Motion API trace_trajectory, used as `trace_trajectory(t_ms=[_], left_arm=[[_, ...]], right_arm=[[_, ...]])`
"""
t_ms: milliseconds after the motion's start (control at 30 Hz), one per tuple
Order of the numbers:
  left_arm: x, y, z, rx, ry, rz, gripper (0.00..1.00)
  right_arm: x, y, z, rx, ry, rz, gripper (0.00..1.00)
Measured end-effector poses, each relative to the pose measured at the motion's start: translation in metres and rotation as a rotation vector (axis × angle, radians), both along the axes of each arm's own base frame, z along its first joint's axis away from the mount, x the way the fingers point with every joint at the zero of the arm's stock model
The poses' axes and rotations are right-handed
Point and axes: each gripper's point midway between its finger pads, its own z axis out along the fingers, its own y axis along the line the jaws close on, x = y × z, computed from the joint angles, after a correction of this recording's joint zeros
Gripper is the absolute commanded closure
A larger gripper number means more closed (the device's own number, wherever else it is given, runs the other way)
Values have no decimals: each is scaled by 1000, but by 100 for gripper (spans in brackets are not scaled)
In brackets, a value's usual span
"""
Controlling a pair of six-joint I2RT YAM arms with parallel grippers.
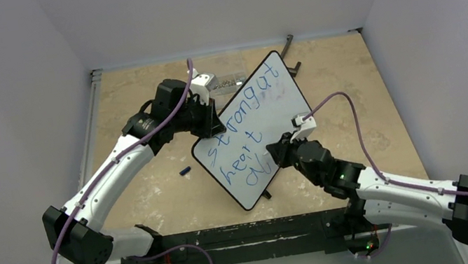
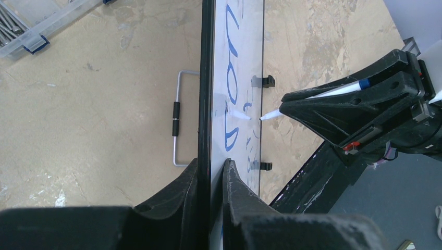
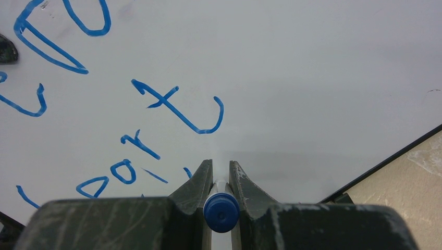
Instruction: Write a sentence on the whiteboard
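The whiteboard (image 1: 263, 109) is tilted up off the table, white with a thin black frame. My left gripper (image 1: 214, 129) is shut on its left edge; the left wrist view shows the board (image 2: 237, 78) edge-on with both fingers (image 2: 211, 167) clamped on it. The sentence (image 1: 243, 120) is blue lettering in rows, reading "strong at heart" plus a few strokes below. My right gripper (image 1: 277, 152) is shut on a blue-capped marker (image 3: 221, 211), whose white tip (image 2: 268, 115) is just off the board's face. Blue letters (image 3: 177, 109) lie just ahead of the right fingers (image 3: 221, 169).
A clear plastic box of metal parts (image 1: 227, 82) stands behind the board, also at the upper left of the left wrist view (image 2: 31, 26). A small blue cap (image 1: 185, 171) lies on the tan table. A wire stand (image 2: 177, 120) shows behind the board. A black bracket (image 1: 287, 49) sits at the back.
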Motion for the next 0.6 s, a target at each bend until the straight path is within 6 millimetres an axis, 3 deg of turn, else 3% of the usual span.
trace_trajectory(t_ms=[333,600], left_arm=[[0,0,0,1,0,0,100],[1,1,0,3,-2,3,100]], right_arm=[[1,-1,-17,-34,25,-9,100],[3,-3,-20,-16,27,-41,100]])
